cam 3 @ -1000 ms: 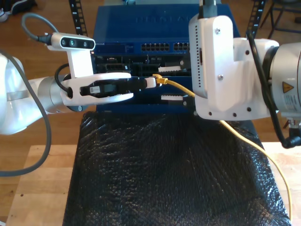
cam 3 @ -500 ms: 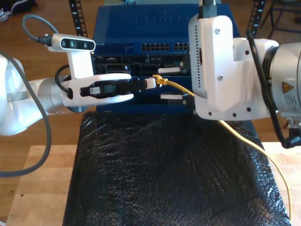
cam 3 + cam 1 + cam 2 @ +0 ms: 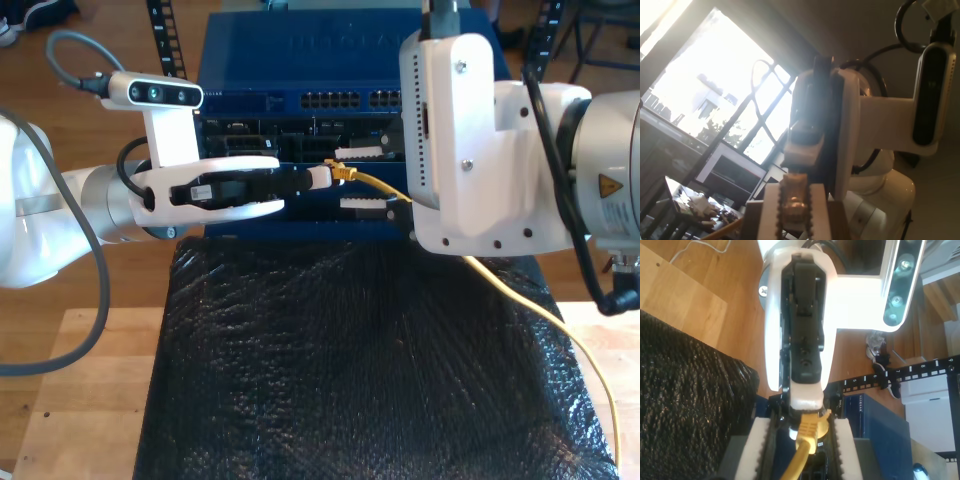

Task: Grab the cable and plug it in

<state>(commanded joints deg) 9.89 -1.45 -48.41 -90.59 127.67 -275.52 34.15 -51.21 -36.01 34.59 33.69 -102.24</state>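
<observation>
The yellow cable point(image 3: 500, 280) runs from the exterior view's right edge across the black mat up to its plug end point(image 3: 342, 171), which hangs in front of the blue switch point(image 3: 300, 45). My first gripper point(image 3: 325, 175), on the arm at the exterior view's left, is shut on that plug end point(image 3: 794, 202). My second gripper point(image 3: 343, 178), on the big white arm at the exterior view's right, is open. Its serrated fingers point(image 3: 757, 445) stand on either side of the cable point(image 3: 799, 460) without touching it. The first gripper's white tip point(image 3: 805, 401) meets the yellow boot.
The switch stack shows rows of ports point(image 3: 350, 100) behind the grippers. A black bubble-wrap mat point(image 3: 350, 370) covers the wooden table point(image 3: 90, 400). Black rack rails point(image 3: 165, 40) stand behind, over a wood floor.
</observation>
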